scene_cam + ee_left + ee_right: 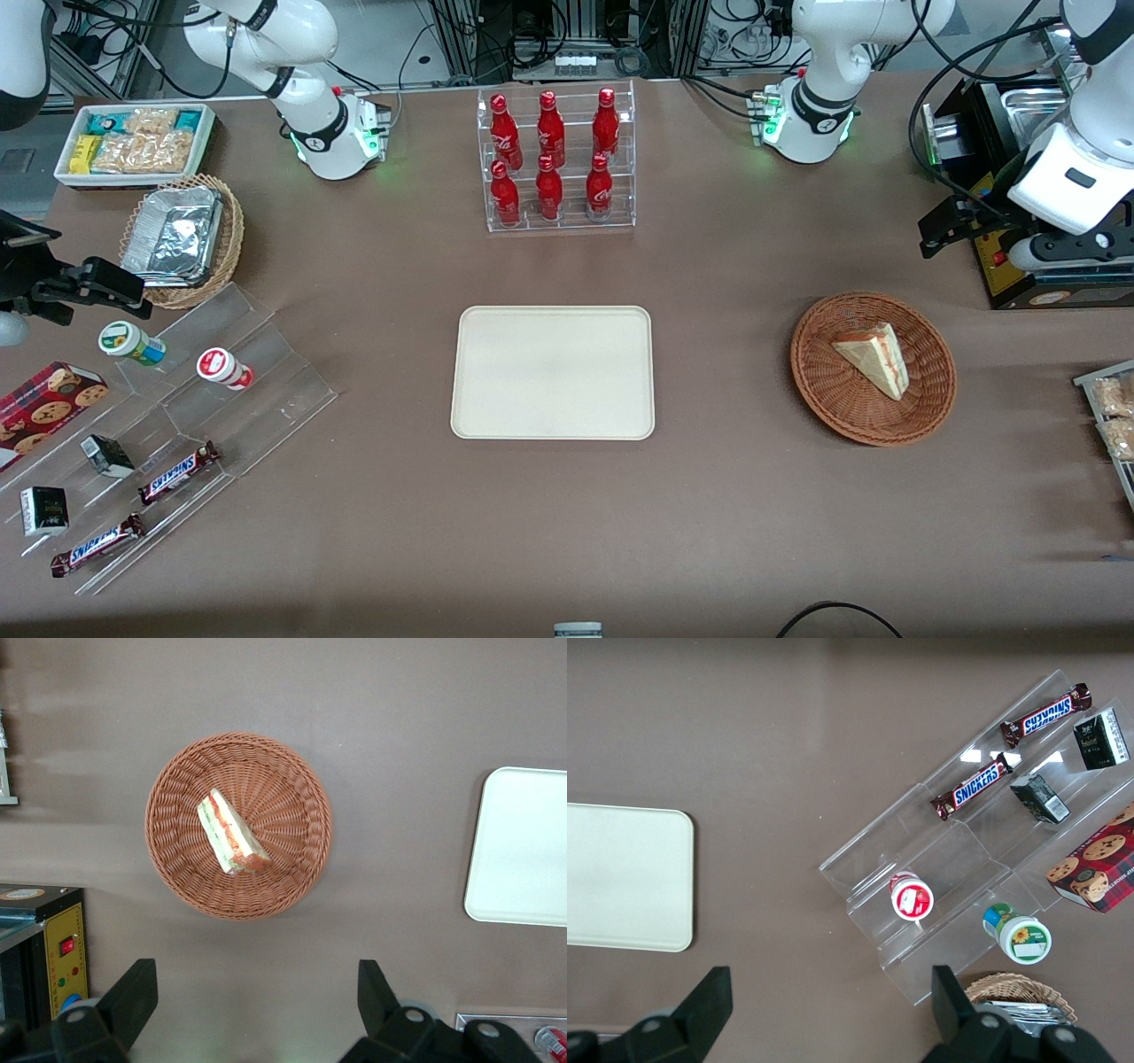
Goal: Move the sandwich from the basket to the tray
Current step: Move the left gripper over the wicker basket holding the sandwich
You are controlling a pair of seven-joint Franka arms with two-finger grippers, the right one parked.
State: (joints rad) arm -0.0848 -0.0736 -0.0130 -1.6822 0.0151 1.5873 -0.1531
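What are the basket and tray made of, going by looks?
Basket: woven wicker or rattan, reddish-brown, with ribbed weave radiating from its centre. Tray: likely moulded plastic or fibre, matte cream, with a smooth surface, rounded corners and a low rim. The sandwich lies in the basket. The gripper hovers open above the table beside the basket, holding nothing.

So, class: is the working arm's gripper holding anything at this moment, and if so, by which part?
Nothing is held. The gripper is open and empty, up above the table, apart from the basket; the sandwich lies untouched in the basket.
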